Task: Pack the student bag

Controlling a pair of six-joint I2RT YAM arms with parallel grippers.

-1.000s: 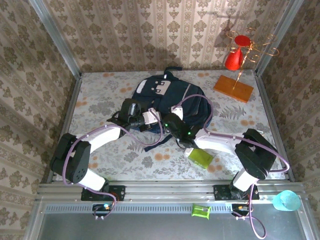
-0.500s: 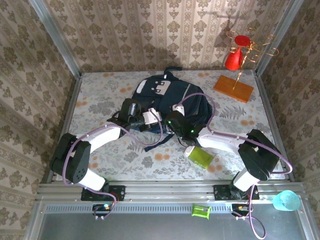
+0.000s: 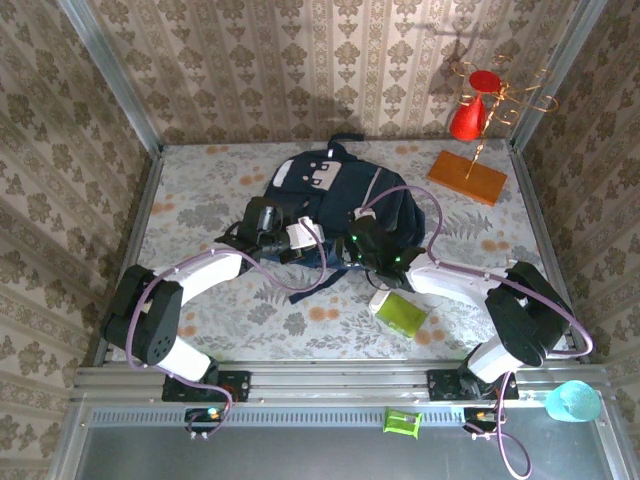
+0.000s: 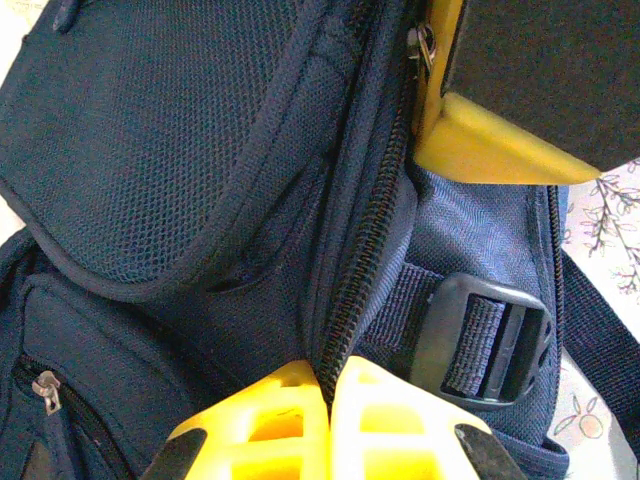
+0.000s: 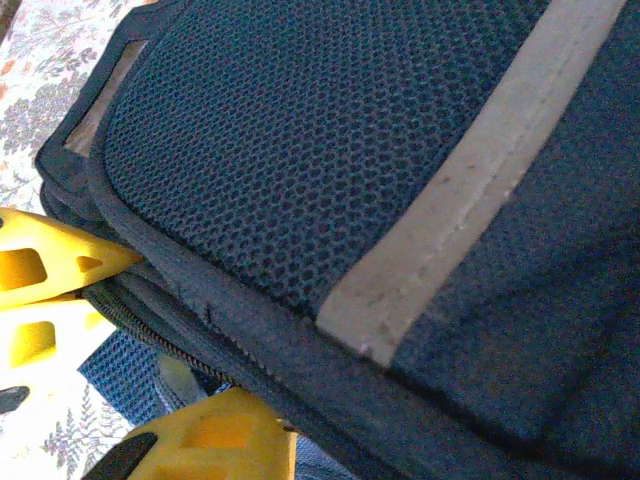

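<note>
Nearside of student bag, green packet lies on worktop, not yet packed. At bag's near edge, my left hand pressed together on zip seam; my right hand straddles same seam, can't tell if gripping. Bag mid-worktop; I judge packing barely begun.

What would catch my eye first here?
A dark navy student bag lies mid-table, toward the back, with the left arm and right arm both reaching to it. The left arm's yellow jaws pinch its zipper seam. At the far right corner a red cone sits on a gold wire stand.
</note>
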